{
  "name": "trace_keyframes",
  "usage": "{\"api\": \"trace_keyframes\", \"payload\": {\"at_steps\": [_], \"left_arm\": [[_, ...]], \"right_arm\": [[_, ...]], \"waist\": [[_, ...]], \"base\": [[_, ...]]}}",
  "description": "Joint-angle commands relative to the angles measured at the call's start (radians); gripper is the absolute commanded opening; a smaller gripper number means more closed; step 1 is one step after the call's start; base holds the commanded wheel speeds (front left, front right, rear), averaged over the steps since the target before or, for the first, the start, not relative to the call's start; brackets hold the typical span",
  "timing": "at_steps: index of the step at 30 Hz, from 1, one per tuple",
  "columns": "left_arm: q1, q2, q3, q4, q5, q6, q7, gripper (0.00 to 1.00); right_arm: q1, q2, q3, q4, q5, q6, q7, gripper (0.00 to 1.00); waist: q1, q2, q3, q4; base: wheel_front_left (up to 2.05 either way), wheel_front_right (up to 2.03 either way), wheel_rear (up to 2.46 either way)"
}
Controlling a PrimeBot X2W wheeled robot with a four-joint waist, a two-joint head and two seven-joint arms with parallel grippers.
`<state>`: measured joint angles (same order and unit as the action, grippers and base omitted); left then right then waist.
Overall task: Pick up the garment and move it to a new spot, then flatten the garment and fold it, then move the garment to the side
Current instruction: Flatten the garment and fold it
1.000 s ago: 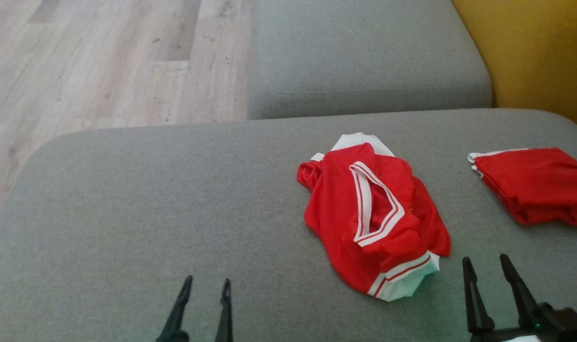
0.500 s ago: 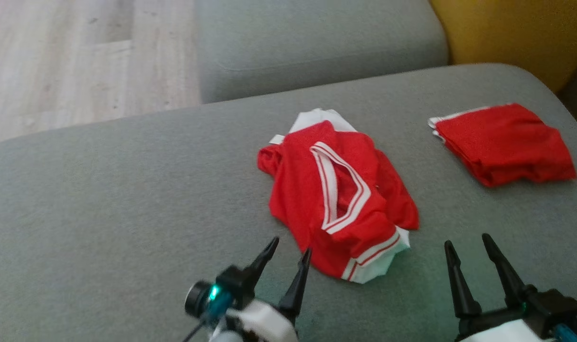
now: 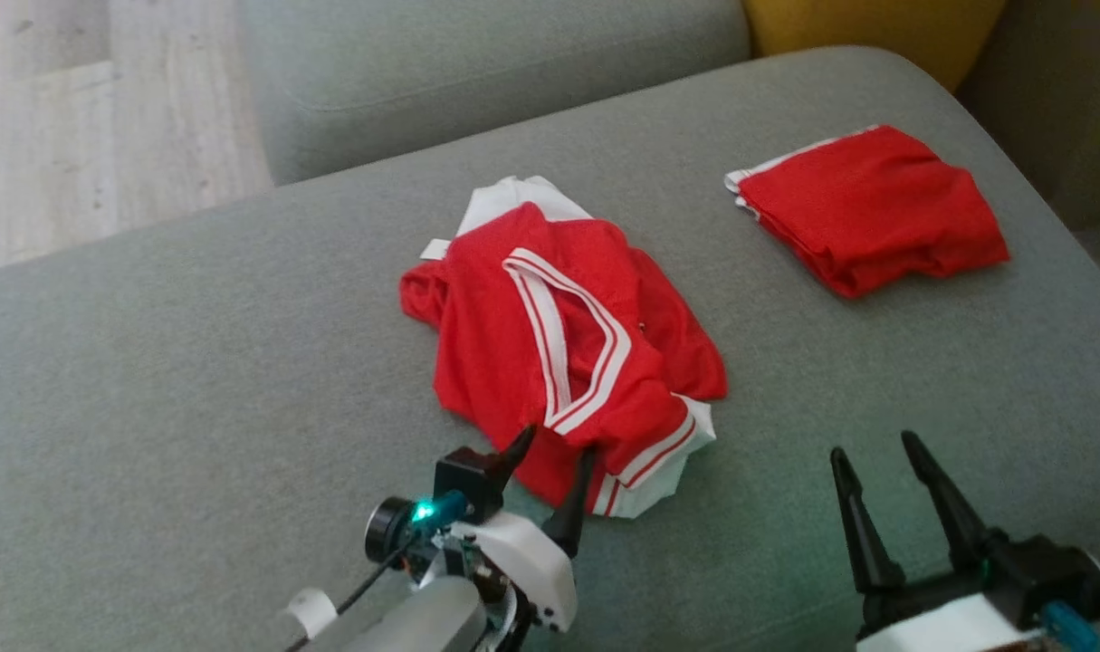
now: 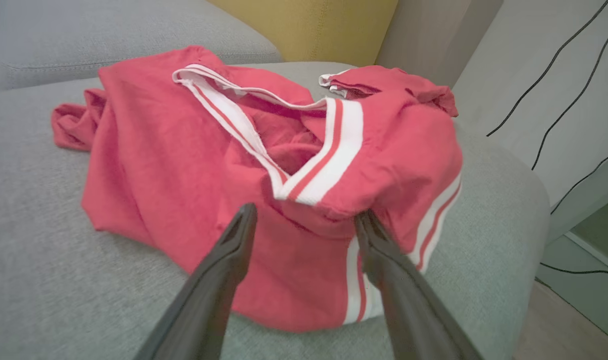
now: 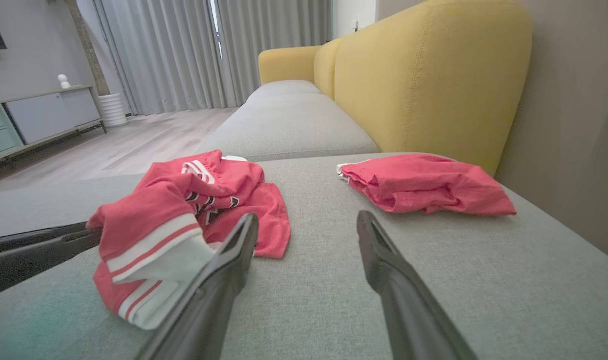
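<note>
The fingers (image 3: 571, 518) of the left gripper (image 3: 556, 445) are held spread. Their tips are set at the near, white-banded hem of the red jersey (image 3: 504, 353), with a fold of it lying between them, not pinched. The jersey is seen crumpled at the middle of the grey sofa cushion (image 3: 196, 362). The right gripper (image 3: 874, 445) is likewise held wide, over bare cushion to the jersey's right. A folded red garment (image 3: 866, 208) is laid farther right, well apart.

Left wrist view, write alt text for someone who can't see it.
The open left pincer straddles the near edge of a crumpled red jersey with white striped trim on a grey sofa cushion. A second red garment lies behind it.
</note>
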<state>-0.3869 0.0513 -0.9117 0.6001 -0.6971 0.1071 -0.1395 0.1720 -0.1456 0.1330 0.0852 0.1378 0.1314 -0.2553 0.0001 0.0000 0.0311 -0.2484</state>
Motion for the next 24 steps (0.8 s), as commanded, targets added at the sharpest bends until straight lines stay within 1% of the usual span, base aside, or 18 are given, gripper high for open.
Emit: {"api": "trace_keyframes", "payload": {"at_steps": [1, 9, 10, 11, 14, 18, 24], "left_arm": [[-0.066, -0.001, 0.013, -0.014, -0.013, 0.01, -0.018, 1.0], [-0.132, -0.001, -0.053, 0.046, -0.061, 0.001, -0.054, 1.0], [-0.142, -0.001, -0.064, 0.055, -0.063, -0.002, -0.059, 0.47], [-0.151, -0.001, -0.073, 0.062, -0.066, -0.007, -0.064, 0.0], [-0.173, -0.001, -0.097, 0.077, -0.076, -0.02, -0.083, 0.0], [-0.198, -0.001, -0.112, 0.092, -0.087, -0.021, -0.106, 0.0], [-0.255, -0.001, -0.127, 0.07, -0.1, -0.048, -0.12, 0.0]], "right_arm": [[-0.057, -0.026, 0.021, -0.029, -0.006, -0.001, -0.006, 1.0], [-0.067, -0.03, 0.019, -0.034, -0.003, -0.001, -0.006, 1.0], [-0.068, -0.031, 0.018, -0.035, -0.003, -0.001, -0.006, 1.0], [-0.069, -0.031, 0.018, -0.035, -0.002, -0.001, -0.006, 1.0], [-0.072, -0.032, 0.018, -0.036, -0.002, -0.001, -0.006, 1.0], [-0.076, -0.028, 0.019, -0.04, 0.0, -0.001, -0.006, 1.0], [-0.074, -0.017, 0.024, -0.057, 0.006, -0.001, -0.006, 1.0]], "waist": [[-0.0001, 0.0, 0.015, -0.016], [-0.0001, 0.0, 0.027, -0.046], [-0.0001, 0.0, 0.027, -0.049], [-0.0001, 0.0, 0.028, -0.052], [-0.0001, 0.0, 0.026, -0.06], [-0.0001, 0.0, 0.017, -0.071], [-0.0001, 0.0, -0.009, -0.091]], "base": [[0.0, 0.0, 0.0], [0.0, 0.0, 0.0], [0.0, 0.0, 0.0], [0.0, 0.0, 0.0], [0.0, 0.0, 0.0], [0.0, 0.0, 0.0], [0.0, 0.0, 0.0]]}}
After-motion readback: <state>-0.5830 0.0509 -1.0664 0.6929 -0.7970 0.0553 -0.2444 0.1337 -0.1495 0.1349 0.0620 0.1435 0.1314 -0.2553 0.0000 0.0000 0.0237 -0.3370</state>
